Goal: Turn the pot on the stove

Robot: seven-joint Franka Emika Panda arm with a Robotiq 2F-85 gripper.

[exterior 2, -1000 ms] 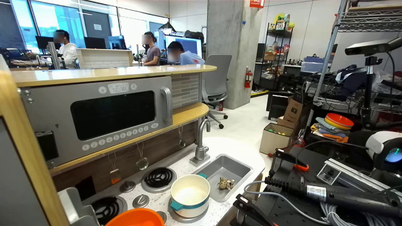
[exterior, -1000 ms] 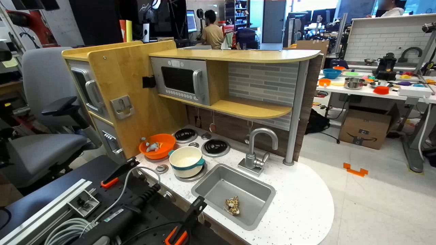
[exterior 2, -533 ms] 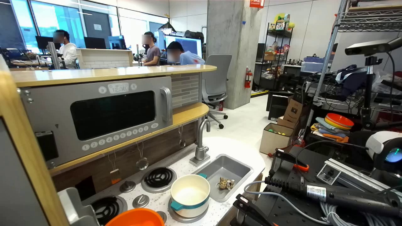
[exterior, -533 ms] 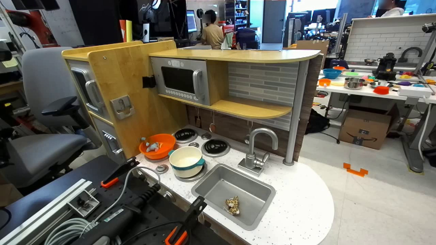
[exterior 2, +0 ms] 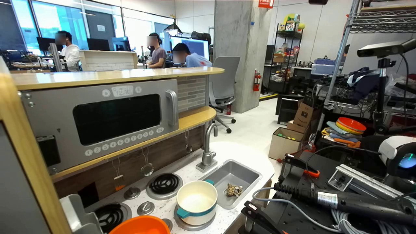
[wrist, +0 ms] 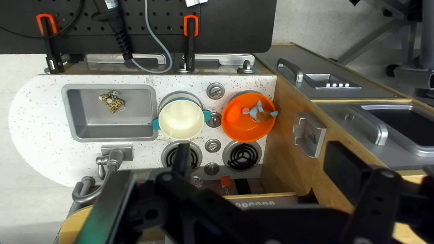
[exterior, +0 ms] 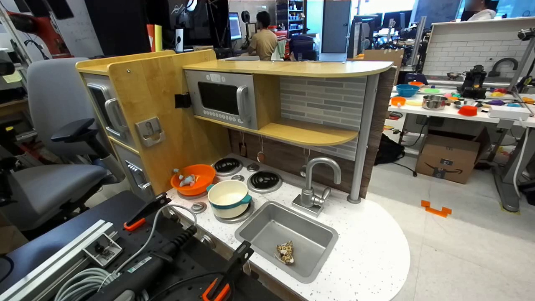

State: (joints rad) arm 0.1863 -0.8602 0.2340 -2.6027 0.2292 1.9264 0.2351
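The pot is cream-white with a teal band and two teal handles. It stands upright on a front burner beside the sink, in both exterior views (exterior: 228, 200) (exterior 2: 196, 203) and in the wrist view (wrist: 181, 119). The stove, a white top with black coil burners and grey knobs, shows in both exterior views (exterior: 265, 181) (exterior 2: 164, 184) and in the wrist view (wrist: 242, 157). My gripper (wrist: 257, 149) is open and empty, high above the stove, apart from the pot. In an exterior view dark shapes, seemingly its fingertips (exterior: 44, 9), hang at the top left edge.
An orange bowl (wrist: 249, 130) with a grey-blue toy stands on the other front burner. A sink (wrist: 112, 130) holds a leopard-print toy (wrist: 112, 101). A faucet (exterior: 311, 184), wooden side panel (exterior: 167, 121) and microwave shelf (exterior: 309, 133) rise around the stove.
The dark fingertip shapes at the top left of an exterior view reach lower. A dark piece now shows at another exterior view's top edge. The pot and stove have not moved.
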